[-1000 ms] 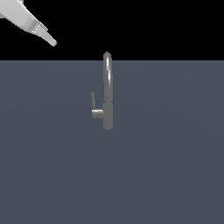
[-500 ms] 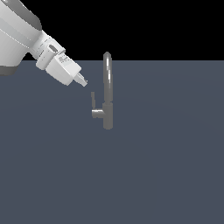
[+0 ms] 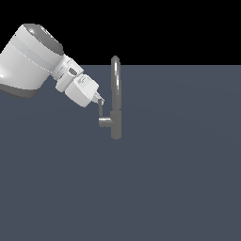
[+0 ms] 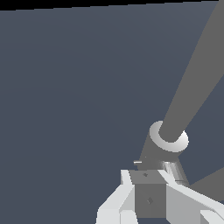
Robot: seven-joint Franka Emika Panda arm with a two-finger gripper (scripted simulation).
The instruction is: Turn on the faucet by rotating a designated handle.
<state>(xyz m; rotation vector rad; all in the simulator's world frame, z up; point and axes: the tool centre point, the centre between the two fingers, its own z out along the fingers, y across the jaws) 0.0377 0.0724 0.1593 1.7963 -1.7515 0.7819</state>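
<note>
The faucet (image 3: 116,101) stands in the middle of the exterior view, a slim grey tap whose tall arched spout rises from a thicker body with a short side stub (image 3: 104,122). The handle (image 3: 101,111), a thin short lever, sticks up from that stub's end. My gripper (image 3: 99,100) comes down from the exterior view's left. Its fingers are shut together, and their tips rest at the top of the handle. In the wrist view the shut gripper (image 4: 148,192) lies just in front of the faucet's body (image 4: 169,139). The spout (image 4: 197,78) runs away beyond it. The handle is mostly hidden there.
A flat dark grey-blue surface (image 3: 179,188) spreads around the faucet. The arm's bulky white links (image 3: 30,61) fill the upper part of the exterior view's left.
The arm has swung down and toward the exterior view's right, from the top corner to the faucet. The gripper's tip now meets the top of the handle.
</note>
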